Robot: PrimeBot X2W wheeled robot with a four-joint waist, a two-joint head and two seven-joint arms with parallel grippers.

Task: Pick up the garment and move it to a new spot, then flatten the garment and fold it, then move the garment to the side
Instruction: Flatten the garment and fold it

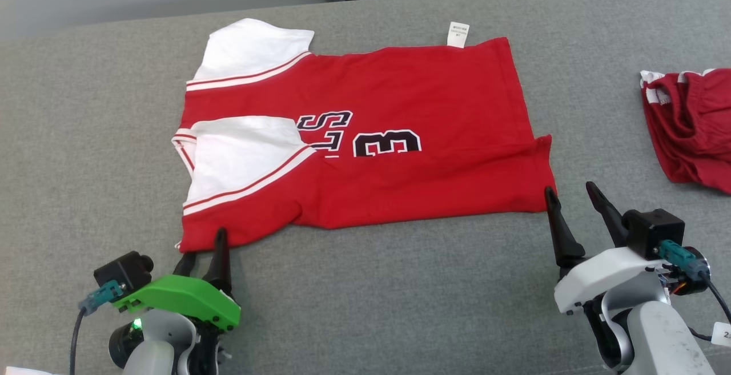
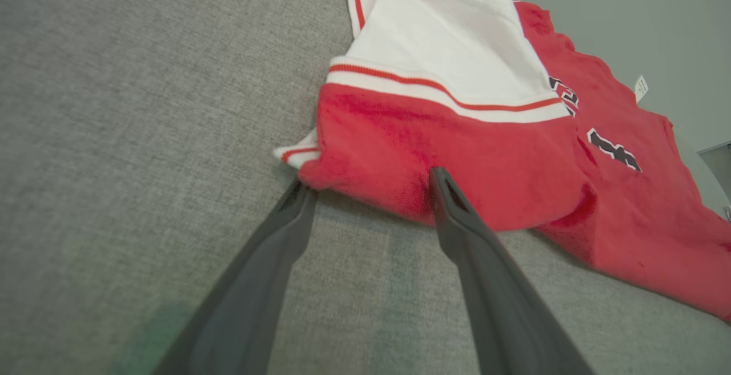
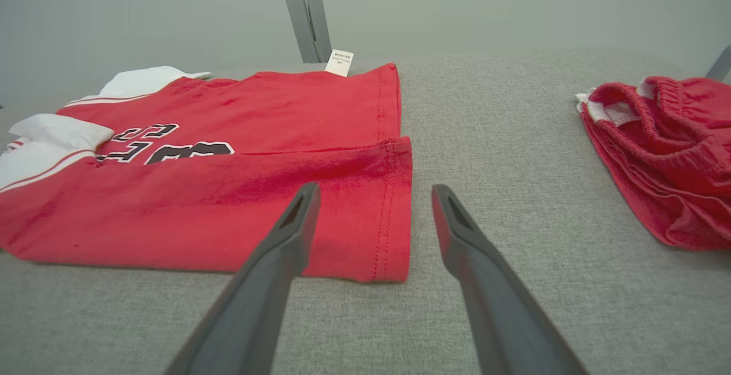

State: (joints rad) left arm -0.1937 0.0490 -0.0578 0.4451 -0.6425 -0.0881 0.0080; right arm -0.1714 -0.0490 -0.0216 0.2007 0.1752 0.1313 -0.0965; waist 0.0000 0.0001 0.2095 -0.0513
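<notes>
The garment (image 1: 400,95) is a red jersey with white sleeves and black lettering, spread flat on the grey padded surface (image 1: 365,306) with its near long edge folded over. My left gripper (image 1: 204,246) stands open at the garment's near left corner; in the left wrist view one finger (image 2: 457,221) overlaps the red hem (image 2: 457,135) and the other rests beside the corner. My right gripper (image 1: 570,188) is open at the near right corner. In the right wrist view the right gripper (image 3: 375,188) straddles the stitched side hem of the garment (image 3: 257,101), with nothing pinched.
Crumpled red shorts (image 1: 691,124) with a white-trimmed waistband lie at the right edge, also in the right wrist view (image 3: 657,152). A white label (image 1: 458,34) sticks out at the jersey's far edge. A pale wall rises behind the surface.
</notes>
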